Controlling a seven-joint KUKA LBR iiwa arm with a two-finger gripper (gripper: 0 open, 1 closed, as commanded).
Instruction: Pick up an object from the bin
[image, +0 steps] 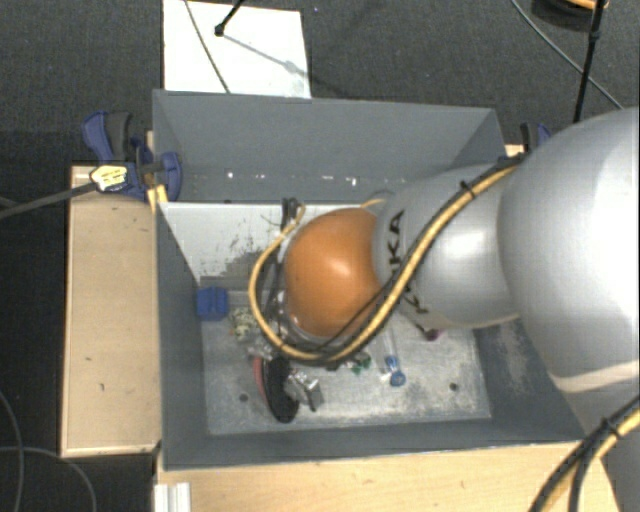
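My gripper (297, 388) reaches down under the orange wrist cover to the bin floor at the front left. A dark, rounded black thing (283, 405) lies right at its tip, with a thin red piece (259, 375) beside it on the left; whether the gripper has hold of either is hidden. A small green bit (357, 366) lies just to the right. Further right rests a small blue and white piece (394, 373).
A blue block (211, 303) sits against the bin's left wall. A small dark speck (453, 386) lies on the floor at the right. The arm and its cover hide the middle of the bin.
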